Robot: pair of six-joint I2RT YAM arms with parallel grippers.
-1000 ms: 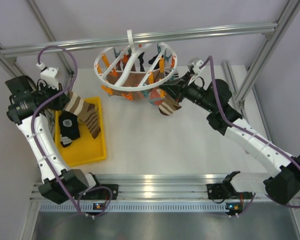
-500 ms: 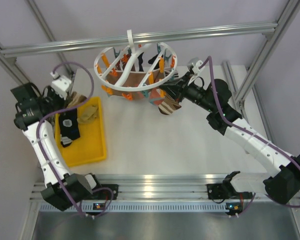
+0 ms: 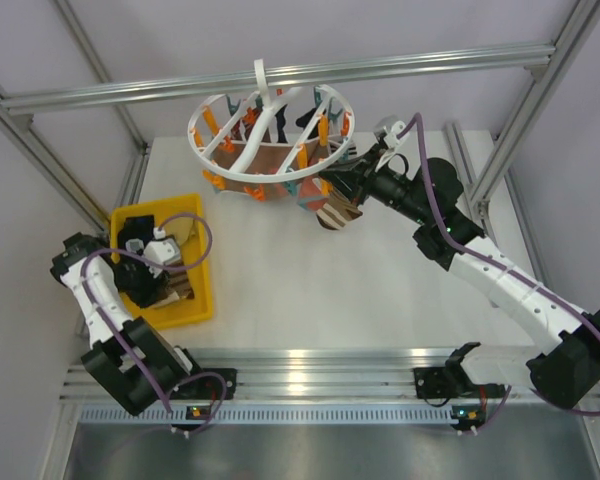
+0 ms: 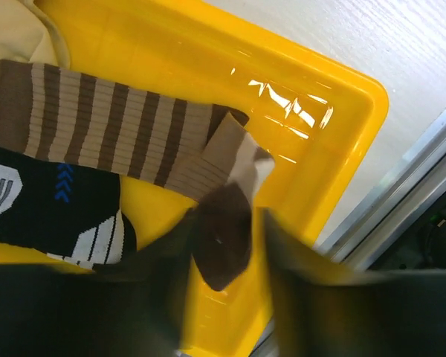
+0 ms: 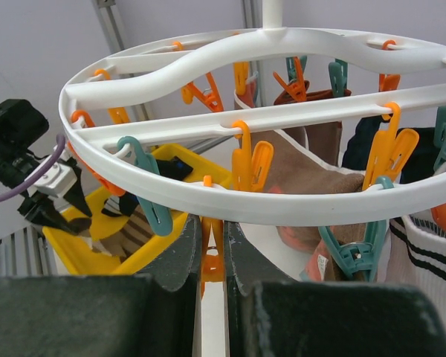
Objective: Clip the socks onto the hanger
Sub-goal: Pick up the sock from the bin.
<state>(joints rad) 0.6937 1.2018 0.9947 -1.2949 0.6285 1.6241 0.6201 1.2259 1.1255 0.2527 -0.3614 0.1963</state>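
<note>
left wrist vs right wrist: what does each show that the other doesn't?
Left wrist only: the striped sock's brown toe between the left end effector's fingers. Right wrist only: the hanger with socks clipped on it, and the right end effector closed on an orange clip. Both: the yellow tray with the striped sock in it.

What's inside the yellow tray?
A brown striped sock, a black sock with white marks, and a cream cloth. The left claw covers part of the tray, so more could hide there.
</note>
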